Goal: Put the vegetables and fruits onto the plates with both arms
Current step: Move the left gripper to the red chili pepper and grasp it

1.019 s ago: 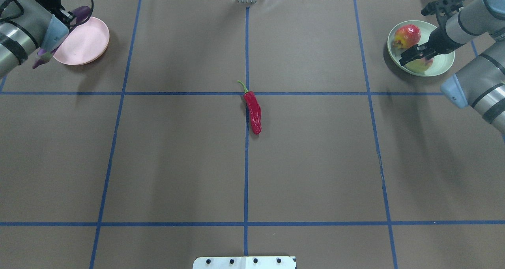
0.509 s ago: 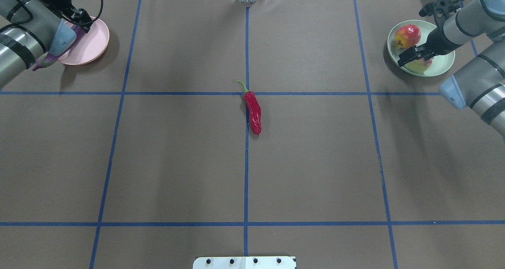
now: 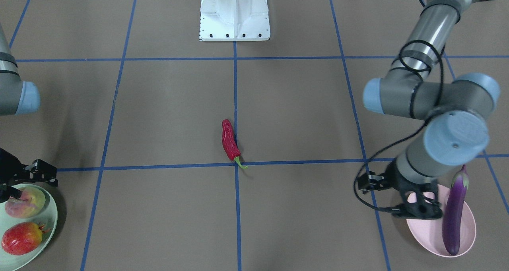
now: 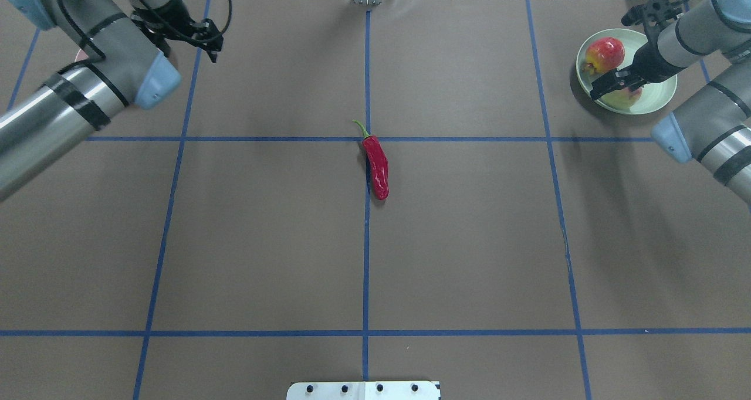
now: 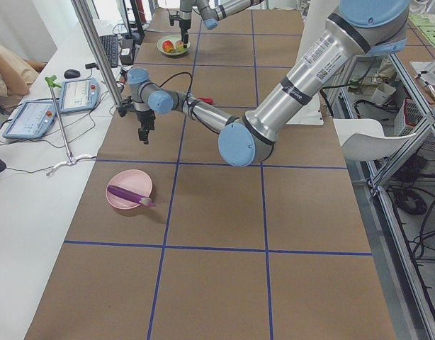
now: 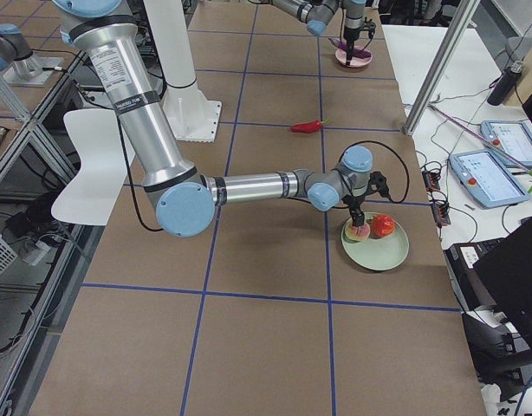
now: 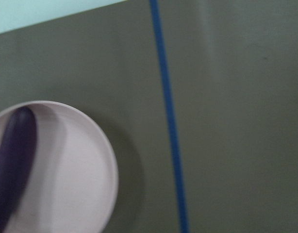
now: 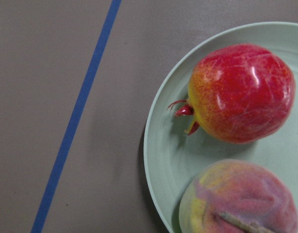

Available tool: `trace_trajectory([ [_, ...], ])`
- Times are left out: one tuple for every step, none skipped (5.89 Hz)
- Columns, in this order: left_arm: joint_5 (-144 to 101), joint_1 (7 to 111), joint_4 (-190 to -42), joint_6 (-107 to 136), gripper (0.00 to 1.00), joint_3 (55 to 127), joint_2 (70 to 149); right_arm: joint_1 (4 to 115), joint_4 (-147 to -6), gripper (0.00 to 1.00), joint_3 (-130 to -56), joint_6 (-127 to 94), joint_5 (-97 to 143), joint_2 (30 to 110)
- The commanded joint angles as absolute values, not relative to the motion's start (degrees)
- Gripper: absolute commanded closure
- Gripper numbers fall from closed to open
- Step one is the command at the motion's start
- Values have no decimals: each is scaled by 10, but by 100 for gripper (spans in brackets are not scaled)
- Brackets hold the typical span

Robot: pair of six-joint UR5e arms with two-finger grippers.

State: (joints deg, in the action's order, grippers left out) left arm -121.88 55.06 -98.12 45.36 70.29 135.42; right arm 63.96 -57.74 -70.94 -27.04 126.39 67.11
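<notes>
The purple eggplant [image 3: 453, 215] lies in the pink plate [image 3: 421, 231], also seen in the left wrist view [image 7: 13, 160]. My left gripper [image 3: 425, 213] hangs open and empty over the plate's inner edge, apart from the eggplant. The peach [image 4: 625, 98] and the red-orange fruit [image 4: 604, 51] sit in the mint green plate [image 4: 657, 98]. My right gripper [image 4: 613, 83] is open just above the peach. The red chili pepper [image 4: 376, 165] lies alone at the table's centre. In the overhead view my left arm hides the pink plate.
Blue tape lines divide the brown table into squares. The white base block [image 3: 234, 12] stands at the robot's edge. Posts, tablets and cables stand beyond the table's far edge [image 5: 76, 92].
My left gripper let the eggplant down into the pink plate and the arm swung towards the table's centre. My right gripper stayed over the peach.
</notes>
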Motion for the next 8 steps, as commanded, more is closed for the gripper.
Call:
trace_trajectory([
  [-1180, 436, -976, 674, 0, 730, 1417, 639, -578, 0, -708, -270, 1263, 670],
  [-1106, 383, -975, 758, 0, 717, 1448, 638, -578, 0, -708, -270, 1263, 670],
  [-1095, 360, -975, 800, 0, 656, 1502, 636, -578, 0, -708, -270, 1262, 670],
  [-1069, 333, -977, 832, 0, 620, 1533, 635, -578, 0, -708, -270, 1262, 669],
  [-1058, 314, -977, 833, 0, 617, 1534, 635, -578, 0, -707, -269, 1261, 668],
  [-1057, 307, -980, 828, 0, 606, 1531, 635, -578, 0, -707, -269, 1261, 667],
  [-1057, 304, -981, 824, 0, 604, 1530, 635, -578, 0, -706, -269, 1261, 666],
  [-1057, 304, -982, 822, 4, 598, 1531, 635, -578, 0, -706, -269, 1261, 667],
])
